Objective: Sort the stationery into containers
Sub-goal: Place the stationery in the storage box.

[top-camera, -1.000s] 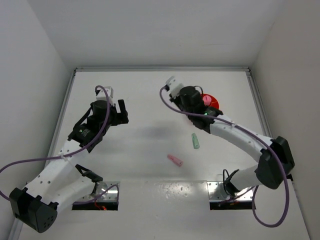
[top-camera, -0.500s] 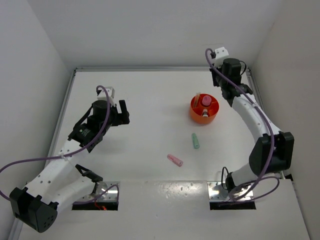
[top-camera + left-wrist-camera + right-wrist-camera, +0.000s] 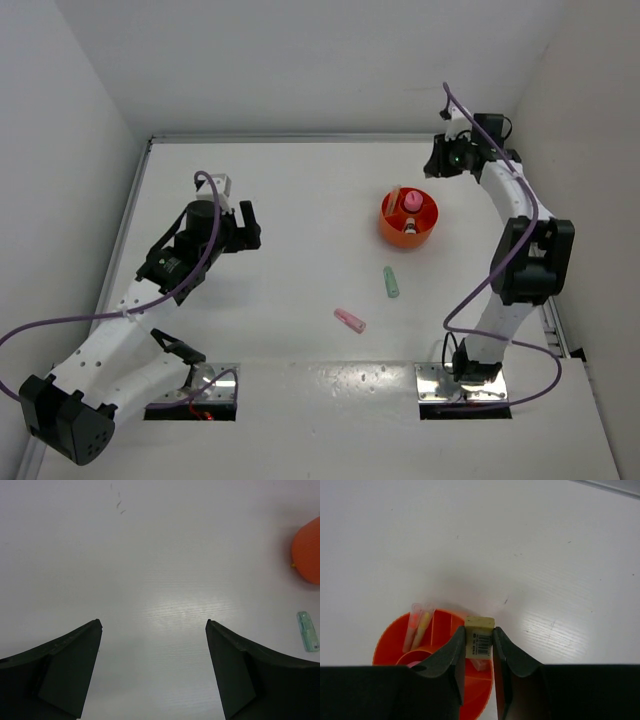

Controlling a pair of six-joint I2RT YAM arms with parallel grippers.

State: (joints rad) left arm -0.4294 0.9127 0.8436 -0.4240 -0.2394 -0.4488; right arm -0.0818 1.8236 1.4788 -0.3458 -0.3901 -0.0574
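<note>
Your right gripper is clamped on the tan block, orange bowl just beyond its fingertips, likely lining up a drop there; left gripper hangs spread, empty.

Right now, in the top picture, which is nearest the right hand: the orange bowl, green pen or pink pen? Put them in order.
From the right hand:
1. orange bowl, close by it.
2. green pen, past the bowl.
3. pink pen, farthest, left of the green pen.
</note>
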